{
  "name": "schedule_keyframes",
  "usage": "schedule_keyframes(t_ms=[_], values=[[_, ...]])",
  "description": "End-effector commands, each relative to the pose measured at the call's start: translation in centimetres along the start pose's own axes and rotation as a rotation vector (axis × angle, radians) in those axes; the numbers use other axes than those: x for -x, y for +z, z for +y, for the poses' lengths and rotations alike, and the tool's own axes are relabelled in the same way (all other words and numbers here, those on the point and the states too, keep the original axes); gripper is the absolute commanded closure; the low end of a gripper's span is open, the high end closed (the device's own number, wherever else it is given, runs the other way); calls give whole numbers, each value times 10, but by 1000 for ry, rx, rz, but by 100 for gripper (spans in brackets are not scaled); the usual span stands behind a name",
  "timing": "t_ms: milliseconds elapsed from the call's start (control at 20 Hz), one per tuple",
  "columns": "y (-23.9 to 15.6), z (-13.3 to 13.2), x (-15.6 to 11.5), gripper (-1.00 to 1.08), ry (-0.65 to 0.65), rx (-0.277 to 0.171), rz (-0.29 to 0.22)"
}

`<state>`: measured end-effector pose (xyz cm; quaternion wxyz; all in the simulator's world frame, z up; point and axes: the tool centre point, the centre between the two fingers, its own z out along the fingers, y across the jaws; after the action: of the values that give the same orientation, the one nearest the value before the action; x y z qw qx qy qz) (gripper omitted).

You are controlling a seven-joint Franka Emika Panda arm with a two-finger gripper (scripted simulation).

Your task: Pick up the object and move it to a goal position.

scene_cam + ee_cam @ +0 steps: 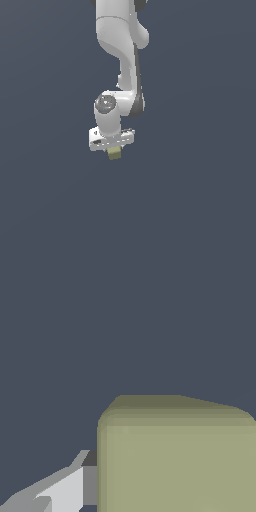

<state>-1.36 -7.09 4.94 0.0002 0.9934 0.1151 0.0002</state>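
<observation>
The object (115,154) is a small olive-tan cube sticking out just below the white hand of the arm, near the middle of the exterior view. My gripper (114,150) points down and is shut on it; the fingers are mostly hidden behind the hand and the cube. In the wrist view the object (175,456) fills the near part of the picture. One light grey finger (65,490) presses flat against its side. The other finger is out of frame.
A plain dark blue-grey ground (200,200) surrounds the arm on all sides in both views. The white arm (120,45) comes down from the upper edge of the exterior view. No other objects or goal marker show.
</observation>
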Motion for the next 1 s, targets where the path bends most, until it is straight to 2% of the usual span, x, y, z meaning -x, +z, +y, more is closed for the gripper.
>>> schedule_keyframes(t_ms=[0,350,950], values=[[1,0,0,108,0,0,0],[-4,4,-1,108,0,0,0],[-40,43,-13,108,-1,-1,0]])
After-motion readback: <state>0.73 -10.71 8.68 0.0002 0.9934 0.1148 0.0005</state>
